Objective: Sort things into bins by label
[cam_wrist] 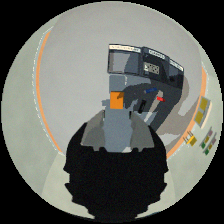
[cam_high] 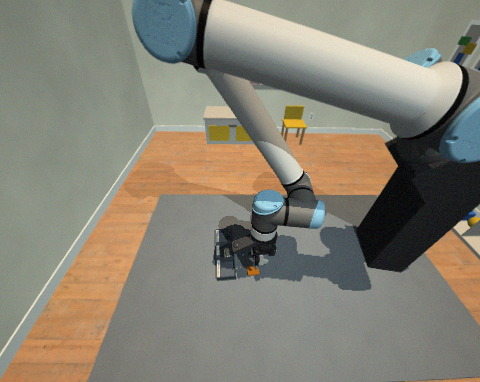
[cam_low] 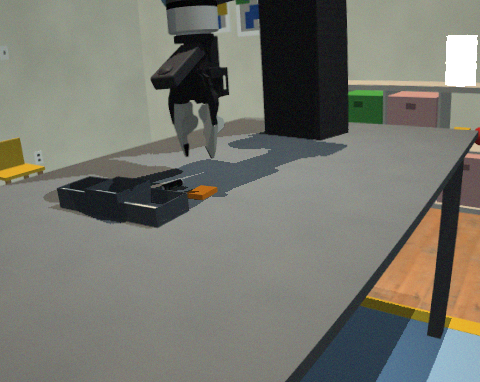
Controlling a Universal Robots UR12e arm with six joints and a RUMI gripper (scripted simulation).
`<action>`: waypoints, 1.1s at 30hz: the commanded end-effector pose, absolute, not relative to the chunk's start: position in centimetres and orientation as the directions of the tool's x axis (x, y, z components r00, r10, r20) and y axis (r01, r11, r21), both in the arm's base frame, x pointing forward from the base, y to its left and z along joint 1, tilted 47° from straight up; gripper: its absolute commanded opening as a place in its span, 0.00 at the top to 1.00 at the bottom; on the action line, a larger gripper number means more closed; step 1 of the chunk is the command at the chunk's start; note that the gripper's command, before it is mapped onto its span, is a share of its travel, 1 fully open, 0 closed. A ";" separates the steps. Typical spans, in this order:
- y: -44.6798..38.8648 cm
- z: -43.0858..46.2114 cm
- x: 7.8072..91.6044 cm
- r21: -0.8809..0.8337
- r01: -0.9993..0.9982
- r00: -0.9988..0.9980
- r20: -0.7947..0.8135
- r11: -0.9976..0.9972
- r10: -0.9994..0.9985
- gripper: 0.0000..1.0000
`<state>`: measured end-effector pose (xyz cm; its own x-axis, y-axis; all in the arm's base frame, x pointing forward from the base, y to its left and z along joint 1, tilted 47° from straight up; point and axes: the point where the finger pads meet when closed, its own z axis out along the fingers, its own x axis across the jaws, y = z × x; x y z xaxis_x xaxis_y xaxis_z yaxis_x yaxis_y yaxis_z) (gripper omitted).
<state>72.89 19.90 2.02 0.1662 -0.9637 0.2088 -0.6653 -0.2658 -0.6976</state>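
My gripper [cam_high: 256,263] [cam_low: 200,154] [cam_wrist: 117,111] is partly open and empty, pointing down above the table. An orange block [cam_high: 253,271] [cam_low: 203,192] [cam_wrist: 117,101] lies on the table, just ahead of the fingertips in the wrist view. Beyond it stand three dark upright bins in a row: a left bin [cam_low: 141,214] [cam_wrist: 124,48], a middle bin [cam_wrist: 157,53] holding a grey dotted piece [cam_wrist: 152,68], and a right bin [cam_wrist: 176,65]. The labels are too blurred to read surely. A blue thing [cam_wrist: 151,90], a red thing [cam_wrist: 160,99] and a black thing [cam_low: 172,185] [cam_wrist: 142,106] lie before the bins.
The grey table [cam_high: 296,325] [cam_low: 211,280] carries the bins and loose things. The arm's black pedestal [cam_high: 401,220] [cam_low: 306,65] stands at the table's far side in the exterior view. The arm's shadow darkens the area around the small things.
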 end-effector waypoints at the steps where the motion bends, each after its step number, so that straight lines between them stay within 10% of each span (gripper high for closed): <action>1: 19.9 2.0 72.9 -0.698 -0.665 0.167 0.209 -0.266 -0.964 0.67; 33: 19.8 -2.5 77.8 -0.698 -0.665 0.167 0.209 -0.266 -0.964 0.67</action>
<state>77.49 19.77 -2.30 0.1664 -0.9637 0.2089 -0.6653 -0.2661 -0.6976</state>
